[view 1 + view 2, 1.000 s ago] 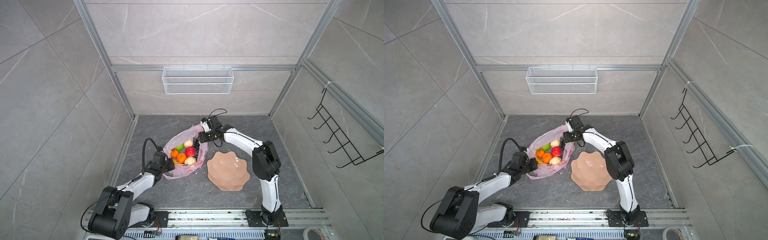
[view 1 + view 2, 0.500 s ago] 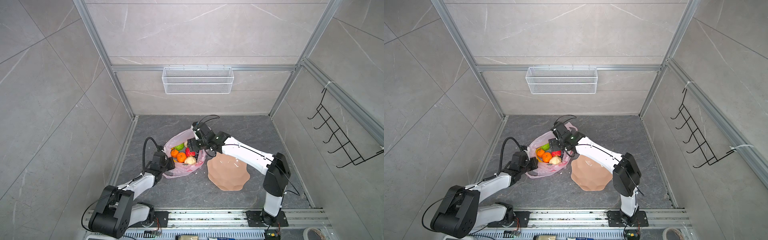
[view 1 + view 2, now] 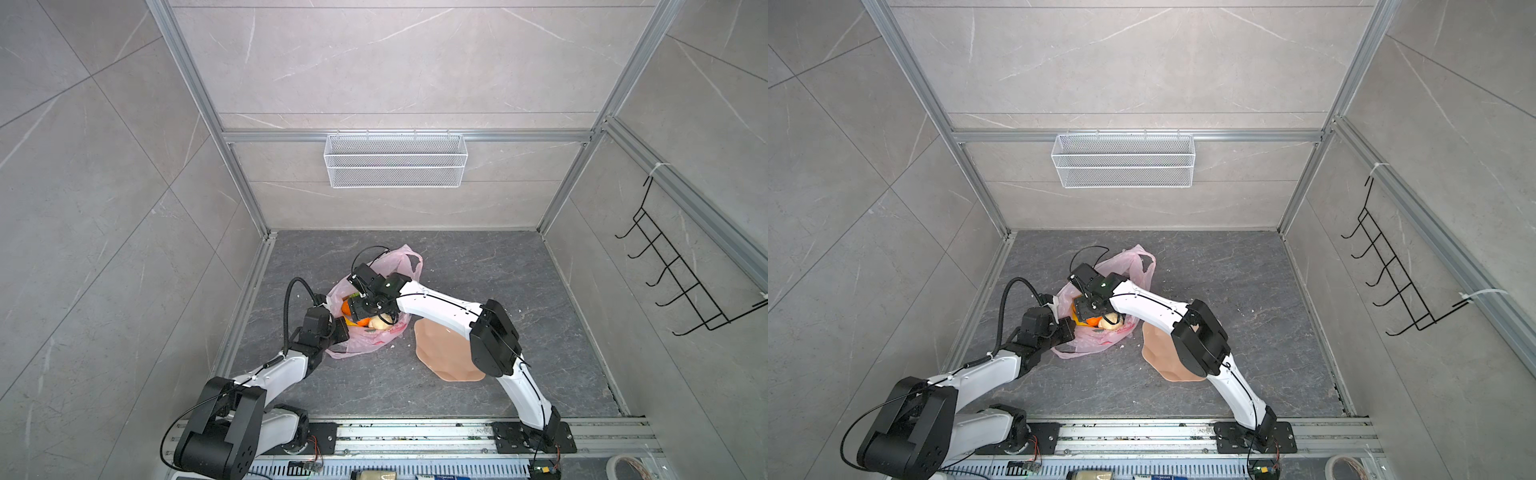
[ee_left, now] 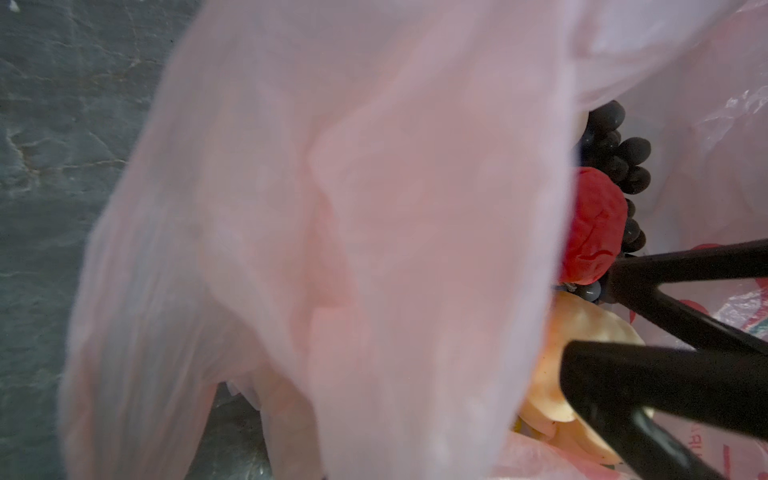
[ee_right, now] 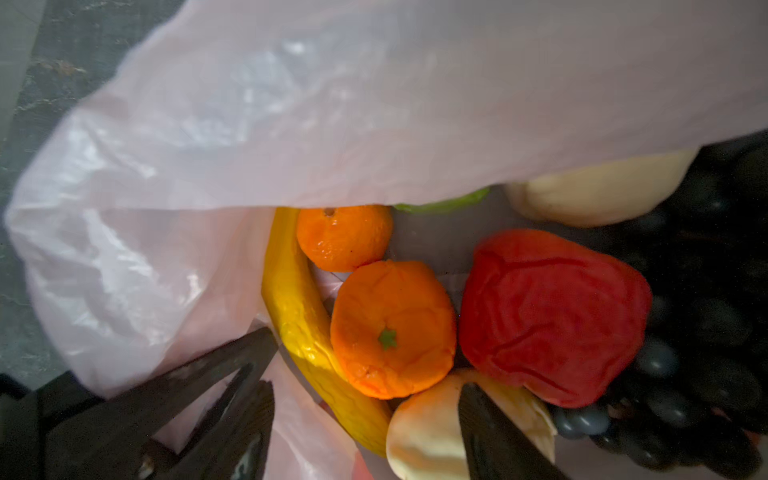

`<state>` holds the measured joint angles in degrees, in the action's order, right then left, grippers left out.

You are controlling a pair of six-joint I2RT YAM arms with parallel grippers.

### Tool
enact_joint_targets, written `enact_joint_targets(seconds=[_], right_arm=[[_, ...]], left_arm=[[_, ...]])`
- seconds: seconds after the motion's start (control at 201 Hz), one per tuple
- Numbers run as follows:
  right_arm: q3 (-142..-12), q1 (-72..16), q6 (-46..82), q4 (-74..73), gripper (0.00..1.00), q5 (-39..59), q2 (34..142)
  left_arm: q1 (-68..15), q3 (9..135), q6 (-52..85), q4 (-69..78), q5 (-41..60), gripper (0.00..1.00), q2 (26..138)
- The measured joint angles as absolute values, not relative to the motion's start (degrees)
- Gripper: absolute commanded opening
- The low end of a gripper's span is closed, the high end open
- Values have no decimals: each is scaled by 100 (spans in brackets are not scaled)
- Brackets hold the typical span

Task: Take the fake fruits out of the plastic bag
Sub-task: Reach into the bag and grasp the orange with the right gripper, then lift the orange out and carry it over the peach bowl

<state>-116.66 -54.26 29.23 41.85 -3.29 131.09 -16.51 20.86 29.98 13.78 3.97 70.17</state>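
Status: fake fruits inside plastic bag, at plate's 10 o'clock; left gripper clenched on bag rim; right gripper spread, straddling banana and orange. Risk: closing pinches both, one slips; fingertip could snag film.

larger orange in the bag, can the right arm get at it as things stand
Probably yes. The right pincer is open inside the mouth of the plastic bag, and the larger orange lies bare just ahead of it, between the banana and the red fruit, with no plastic over it.
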Motion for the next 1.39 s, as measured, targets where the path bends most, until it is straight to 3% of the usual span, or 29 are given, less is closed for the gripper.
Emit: enact_joint_targets(seconds=[0.588, 0.827, 1.006, 1.394], right_arm=[[-12693, -5428, 2989, 4703, 76, -543, 14112], [-12814, -5437, 3006, 4807, 68, -576, 14271], [-12750, -5437, 3002, 4753, 60, -604, 14256], [-12197, -5435, 2847, 4713, 60, -578, 13141]], left_arm=[[-1651, 2084, 2998, 1382, 395, 0, 6987], [-1651, 2064, 2995, 1396, 353, 0, 6956], [-1653, 2064, 2995, 1409, 333, 0, 6932], [-1651, 2064, 2993, 1426, 309, 0, 6921]])
